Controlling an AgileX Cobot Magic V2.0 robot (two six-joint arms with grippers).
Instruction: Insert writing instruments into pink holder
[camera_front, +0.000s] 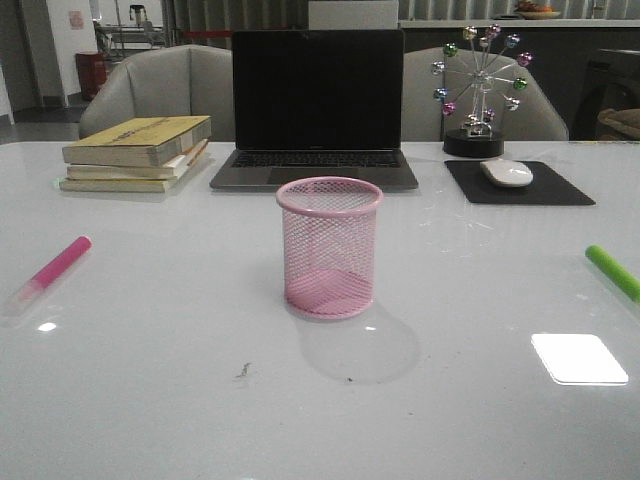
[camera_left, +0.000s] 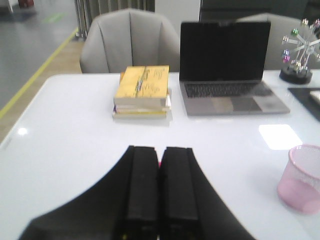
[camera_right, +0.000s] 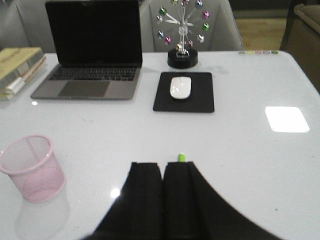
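Front view: a pink holder (camera_front: 329, 248) stands upright at the middle of a white table (camera_front: 150, 380). A magenta marker (camera_front: 52, 272) lies well to its left, a green marker (camera_front: 613, 271) well to its right. Behind are a laptop (camera_front: 316, 108), stacked books (camera_front: 138, 153) and a mouse (camera_front: 507, 172).

Left wrist view: the left end effector (camera_left: 159, 186) is closed and empty, with a sliver of pink showing just past its tips.

Right wrist view: the right end effector (camera_right: 162, 192) is closed and empty, the green marker's tip just beyond it.
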